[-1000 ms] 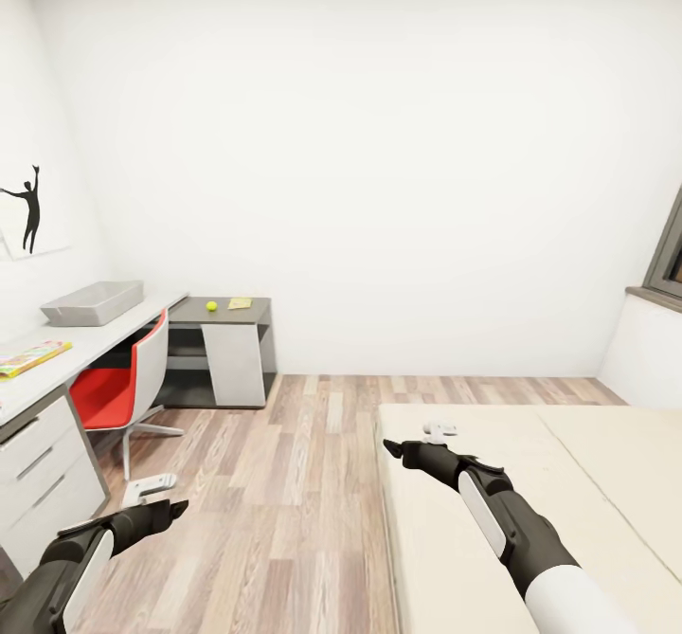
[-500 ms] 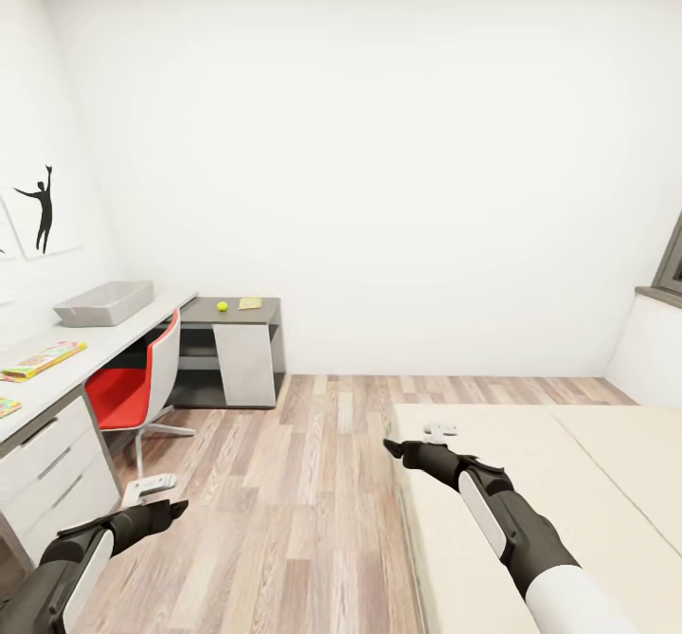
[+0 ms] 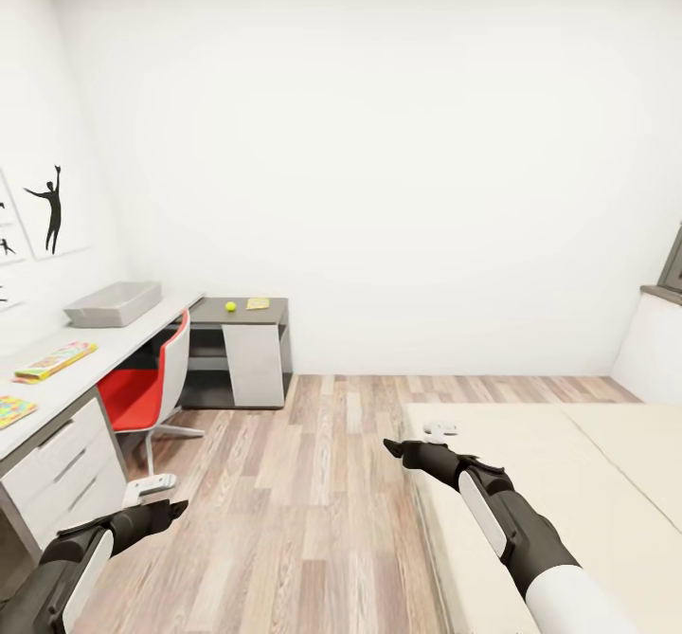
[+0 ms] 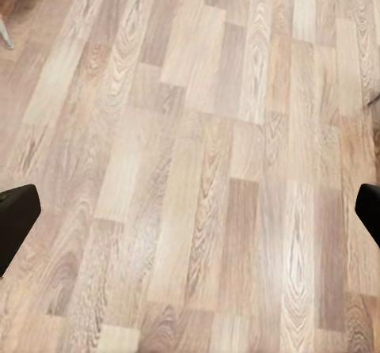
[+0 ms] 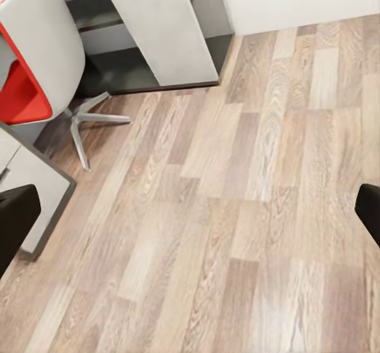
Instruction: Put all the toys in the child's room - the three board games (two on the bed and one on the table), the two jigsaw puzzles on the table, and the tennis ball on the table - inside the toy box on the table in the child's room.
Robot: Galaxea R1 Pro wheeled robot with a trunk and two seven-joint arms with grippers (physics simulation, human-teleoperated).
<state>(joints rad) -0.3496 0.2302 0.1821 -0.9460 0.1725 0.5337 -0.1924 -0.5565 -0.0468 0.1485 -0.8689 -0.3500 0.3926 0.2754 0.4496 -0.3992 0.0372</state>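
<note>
White-walled child's room, the head view having swung left to bring more of the table [image 3: 114, 338] into sight: toy box [image 3: 113, 303] near its back edge, tennis ball [image 3: 230, 306] on the lower cabinet end, bed [image 3: 568, 482] bare; left gripper [image 3: 150, 488] and right gripper [image 3: 438, 429] empty, jaws spread, so collection has not begun.

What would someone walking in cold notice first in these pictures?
Probably the red chair, tucked under the long white table along the left wall, the one strong colour here. Next, the grey toy box on that table, and the tiny tennis ball on the lower dark cabinet section beyond it.
</note>
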